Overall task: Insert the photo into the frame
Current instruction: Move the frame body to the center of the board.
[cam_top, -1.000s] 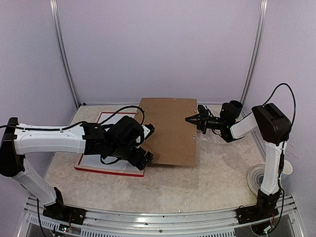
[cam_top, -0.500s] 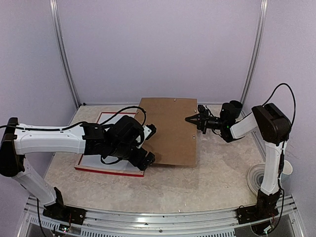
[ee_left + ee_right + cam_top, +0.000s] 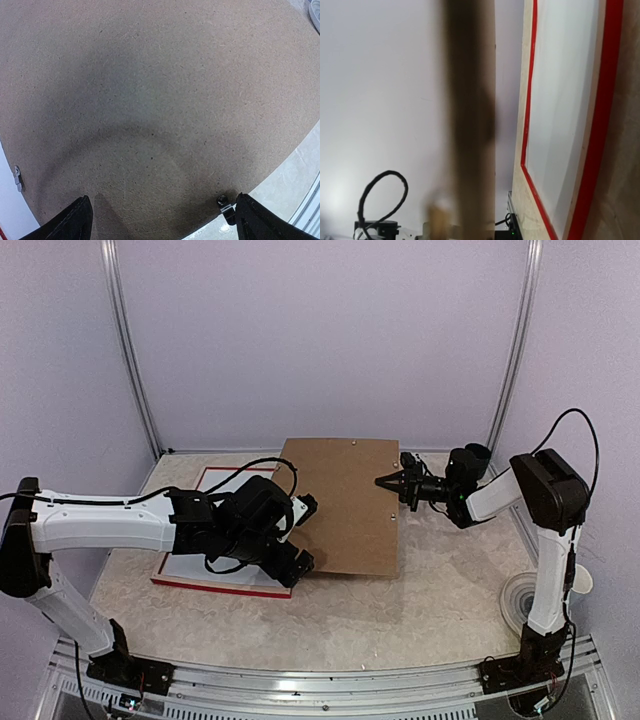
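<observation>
Left claw slightly rightward; frame flat.

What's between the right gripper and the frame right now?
The hardboard panel, reaching from the right gripper to above the frame; clearest in the top view.

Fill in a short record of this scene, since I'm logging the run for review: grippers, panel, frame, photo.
left gripper: open, close over the panel's near-left part, holding nothing
right gripper: shut on the panel's right edge
panel: brown hardboard, centre of the scene, its left edge held up above the frame
frame: red, lying at left, white inside, partly hidden by the left arm
photo: not recognisable in any view
task state: no picture shows in the frame yet
</observation>
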### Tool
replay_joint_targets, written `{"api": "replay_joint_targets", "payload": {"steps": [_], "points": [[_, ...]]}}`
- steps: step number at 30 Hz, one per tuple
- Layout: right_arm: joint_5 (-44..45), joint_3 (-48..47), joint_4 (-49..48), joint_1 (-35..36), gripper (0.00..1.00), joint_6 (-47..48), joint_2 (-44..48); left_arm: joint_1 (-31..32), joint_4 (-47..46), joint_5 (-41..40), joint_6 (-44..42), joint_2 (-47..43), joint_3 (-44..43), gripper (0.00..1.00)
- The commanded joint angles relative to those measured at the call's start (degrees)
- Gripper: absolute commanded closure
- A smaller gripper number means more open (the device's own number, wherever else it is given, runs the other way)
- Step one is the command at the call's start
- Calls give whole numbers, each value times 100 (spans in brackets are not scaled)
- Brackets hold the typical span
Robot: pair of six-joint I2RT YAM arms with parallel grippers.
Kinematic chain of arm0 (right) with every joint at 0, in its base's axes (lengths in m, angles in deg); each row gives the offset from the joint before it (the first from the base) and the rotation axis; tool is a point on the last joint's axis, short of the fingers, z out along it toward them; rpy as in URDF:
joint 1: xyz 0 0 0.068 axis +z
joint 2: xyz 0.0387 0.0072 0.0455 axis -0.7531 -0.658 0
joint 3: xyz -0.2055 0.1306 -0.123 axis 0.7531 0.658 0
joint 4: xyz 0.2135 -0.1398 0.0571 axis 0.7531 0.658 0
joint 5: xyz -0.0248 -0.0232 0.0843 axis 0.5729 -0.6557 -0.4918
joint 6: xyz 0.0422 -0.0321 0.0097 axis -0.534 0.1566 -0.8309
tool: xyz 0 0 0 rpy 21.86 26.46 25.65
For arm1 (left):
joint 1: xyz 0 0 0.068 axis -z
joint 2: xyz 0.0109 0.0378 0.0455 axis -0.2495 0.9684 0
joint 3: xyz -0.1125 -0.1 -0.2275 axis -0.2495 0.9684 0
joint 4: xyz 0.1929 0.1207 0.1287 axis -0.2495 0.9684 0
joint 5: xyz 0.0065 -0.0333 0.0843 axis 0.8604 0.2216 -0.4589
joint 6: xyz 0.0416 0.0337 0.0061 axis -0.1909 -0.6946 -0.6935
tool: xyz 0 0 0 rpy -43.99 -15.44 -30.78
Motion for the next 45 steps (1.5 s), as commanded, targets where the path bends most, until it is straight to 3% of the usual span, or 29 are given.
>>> {"api": "replay_joint_targets", "payload": {"steps": [1, 24, 36, 40, 45], "points": [[-105, -81, -445, -50, 100, -87, 2, -16, 161, -38, -13, 107, 28, 3], [-112, -11, -658, -50, 100, -202, -120, -333, -13, -219, 147, -343, 270, 3], [-130, 10, -951, -50, 100, -393, -256, -862, -292, 27, 313, -948, 541, 1], [-145, 17, -959, -50, 100, -381, -256, -1338, -245, -319, 789, -1054, 641, 1], [-162, 76, -988, -50, 100, -365, -269, -2679, -607, -19, 1610, -1347, 1164, 1]]}}
